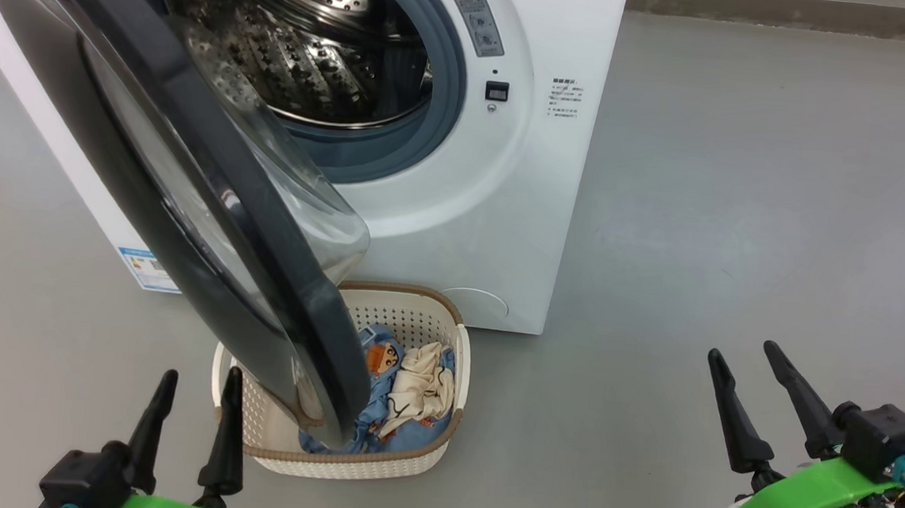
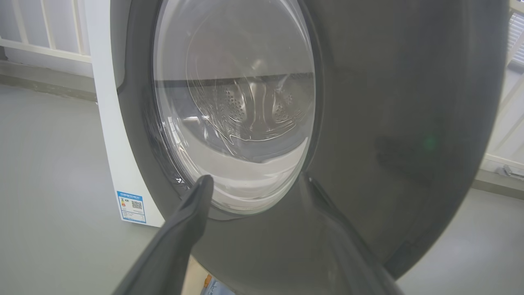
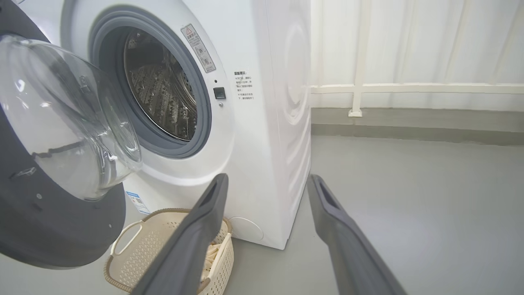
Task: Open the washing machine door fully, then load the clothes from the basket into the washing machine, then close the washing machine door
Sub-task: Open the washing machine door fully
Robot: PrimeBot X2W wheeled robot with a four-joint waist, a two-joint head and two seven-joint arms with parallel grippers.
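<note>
Head view: steeply downward, from above, onto the washing machine (image 1: 519, 211), washing machine door (image 1: 212, 165) and basket (image 1: 406, 291). Left wrist view: close against the door's outer face. Right wrist view: low, facing the machine front. All three share the door.

Floor (image 1: 744, 187): I see smooth matte grey with faint pale scuffs, running from near me to the far wall.
Kerb (image 3: 409, 121): low grey step along the floor's far edge, a shade darker than the floor.
Railing (image 3: 409, 88): white horizontal bar on a white post, above the kerb, far right.
Post foot (image 3: 354, 112): white bracket resting on the kerb.
Backdrop (image 3: 450, 41): white with soft vertical folds, behind the railing; curtain or panel, I cannot tell.
Left bars (image 2: 41, 45): white uprights over a rail, far left.
</note>
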